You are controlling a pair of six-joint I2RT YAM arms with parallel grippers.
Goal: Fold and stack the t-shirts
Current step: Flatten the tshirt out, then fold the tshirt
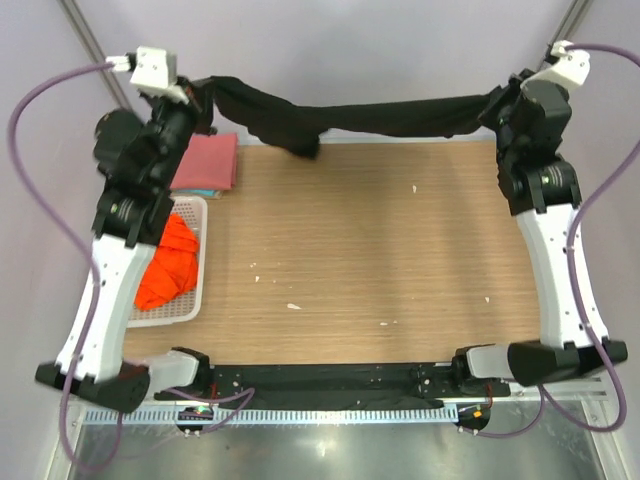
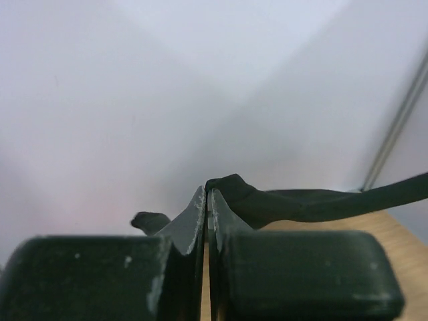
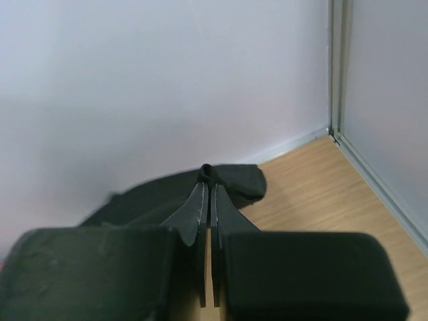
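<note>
The black shirt [image 1: 380,118] was held stretched above the far edge of the tabletop [image 1: 380,250], its ends clamped in the left gripper [image 2: 206,194] and the right gripper [image 3: 207,172]. Spreading appeared to be in hand; next, the shirt would need to be lowered flat for folding.

Your left arm [image 1: 105,290] and right arm [image 1: 560,270]: white shells, black joints. Purple cables [image 1: 12,125] loop from white wrist cameras [image 1: 155,68].
</note>
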